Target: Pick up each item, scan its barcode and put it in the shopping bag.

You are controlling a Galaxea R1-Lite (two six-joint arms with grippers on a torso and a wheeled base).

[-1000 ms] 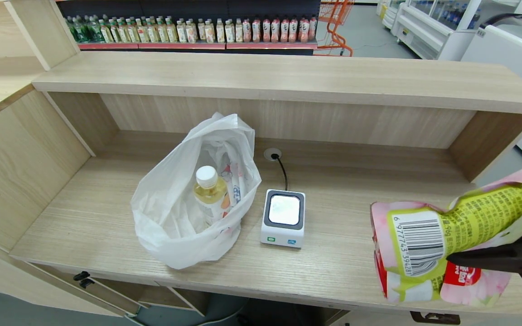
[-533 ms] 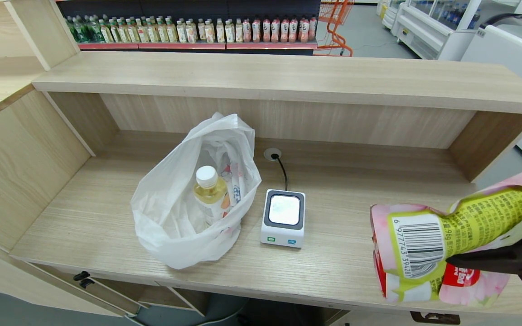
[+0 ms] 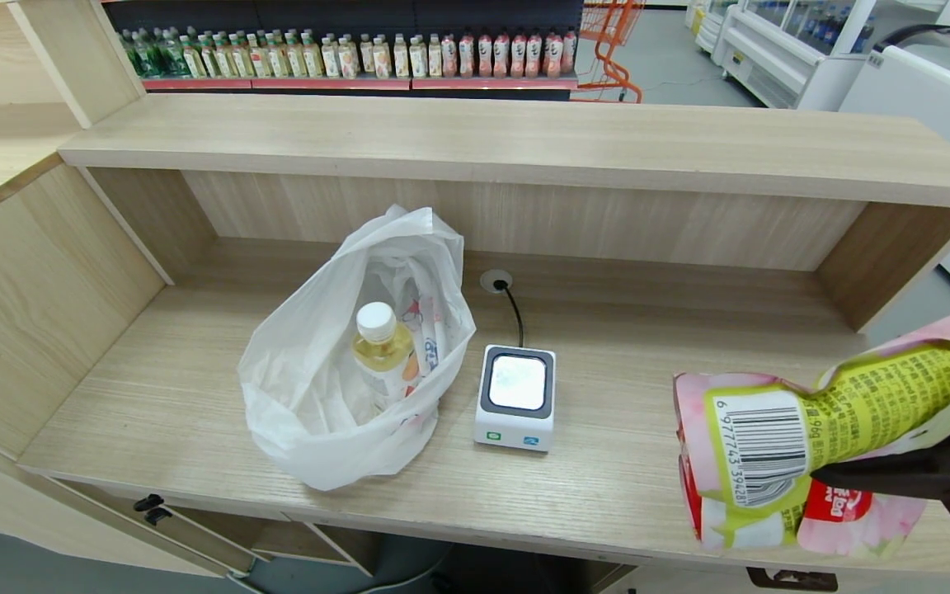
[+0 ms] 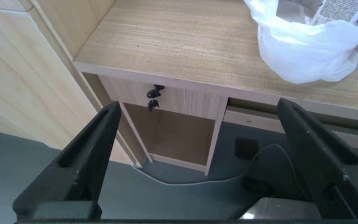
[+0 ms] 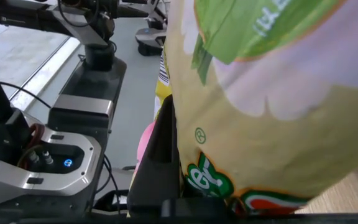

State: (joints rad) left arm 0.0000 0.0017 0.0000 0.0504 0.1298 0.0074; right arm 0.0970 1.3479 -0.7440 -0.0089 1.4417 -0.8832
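A pink and green snack bag (image 3: 813, 437) hangs over the counter's front right corner with its barcode (image 3: 759, 441) facing up. My right gripper (image 3: 862, 474) is shut on the bag, one black finger (image 3: 895, 477) lying across its front. In the right wrist view the snack bag (image 5: 272, 99) sits close against a dark finger (image 5: 160, 162). The white scanner (image 3: 514, 396) stands mid-counter, left of the snack bag. The white plastic shopping bag (image 3: 318, 404) stands open beside it with a bottle (image 3: 380, 342) inside. My left gripper (image 4: 204, 155) is open out beyond the counter's front edge, holding nothing.
A raised wooden ledge (image 3: 524, 140) runs behind the recessed counter (image 3: 648, 330), with side walls at both ends. The scanner's cable (image 3: 514, 313) runs to a hole at the back. A drawer with a latch (image 4: 154, 99) sits under the counter front.
The snack bag in my right gripper has sunk a little. Nothing else has moved.
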